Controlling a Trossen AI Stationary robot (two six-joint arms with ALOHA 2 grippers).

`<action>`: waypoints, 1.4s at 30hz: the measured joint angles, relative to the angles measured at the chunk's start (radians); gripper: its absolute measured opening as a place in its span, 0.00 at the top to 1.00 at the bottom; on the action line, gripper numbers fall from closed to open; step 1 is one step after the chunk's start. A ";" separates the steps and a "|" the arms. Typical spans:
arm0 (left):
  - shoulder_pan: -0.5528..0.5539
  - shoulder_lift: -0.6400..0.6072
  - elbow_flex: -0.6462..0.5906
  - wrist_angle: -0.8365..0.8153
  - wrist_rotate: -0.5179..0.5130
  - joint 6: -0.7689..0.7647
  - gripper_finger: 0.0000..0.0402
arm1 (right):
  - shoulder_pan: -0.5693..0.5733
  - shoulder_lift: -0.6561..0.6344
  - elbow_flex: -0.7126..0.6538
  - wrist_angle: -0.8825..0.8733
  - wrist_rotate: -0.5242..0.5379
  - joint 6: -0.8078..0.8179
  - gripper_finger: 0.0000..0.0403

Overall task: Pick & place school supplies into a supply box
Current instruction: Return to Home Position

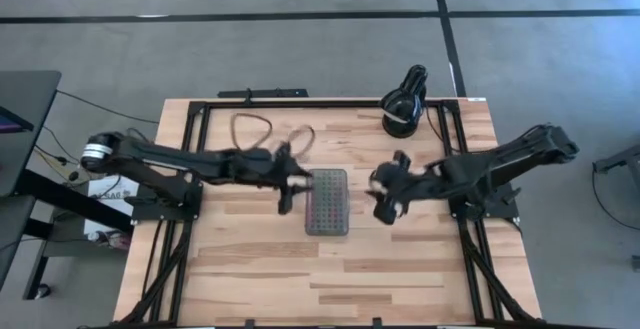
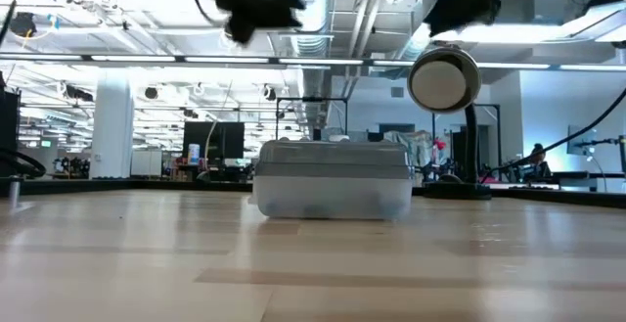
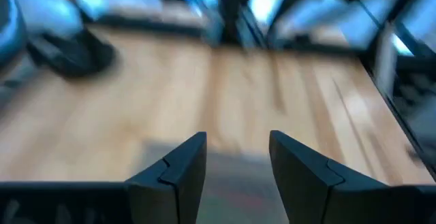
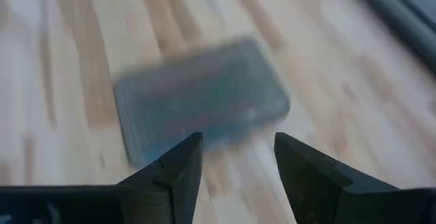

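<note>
The supply box [image 1: 327, 201], a clear case under a grey dotted lid, rests flat on the wooden table near its middle; it also shows in the low view [image 2: 333, 180] and the right wrist view [image 4: 201, 101]. My left gripper [image 1: 287, 191] hangs open above the table just left of the box, whose edge shows blurred between its fingers [image 3: 238, 180]. My right gripper [image 1: 382, 197] is open too, raised a little to the right of the box [image 4: 238, 156]. No loose pens, pencils, markers or scissors show anywhere.
A black round desk lamp [image 1: 403, 104] stands near the table's far edge, right of centre; its head faces the low camera [image 2: 445, 79]. Cable loops [image 1: 258, 127] lie at the far left. Bare wood [image 1: 330, 279] stretches from the box toward the near edge.
</note>
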 joint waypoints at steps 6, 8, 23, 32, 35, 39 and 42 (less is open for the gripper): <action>0.000 -0.147 0.076 0.002 -0.182 0.132 0.61 | -0.052 -0.139 0.090 0.002 0.019 -0.012 0.56; 0.000 -0.193 0.102 0.010 -0.196 0.186 0.61 | -0.058 -0.186 0.112 0.016 0.017 -0.092 0.56; 0.121 -0.398 0.145 -0.201 -0.053 0.327 0.61 | -0.319 -0.434 -0.026 0.323 -0.361 -0.533 0.56; 0.234 -0.441 0.143 -0.373 0.158 0.283 0.61 | -0.519 -0.504 -0.192 0.393 -0.644 -0.496 0.56; 0.230 -0.533 0.084 -0.352 0.155 0.265 0.61 | -0.519 -0.598 -0.265 0.439 -0.572 -0.473 0.56; 0.216 -0.675 -0.076 -0.189 0.103 0.217 0.61 | -0.522 -0.759 -0.376 0.537 -0.557 -0.429 0.56; 0.212 -0.751 -0.217 -0.069 0.068 0.158 0.61 | -0.521 -0.836 -0.460 0.554 -0.559 -0.380 0.56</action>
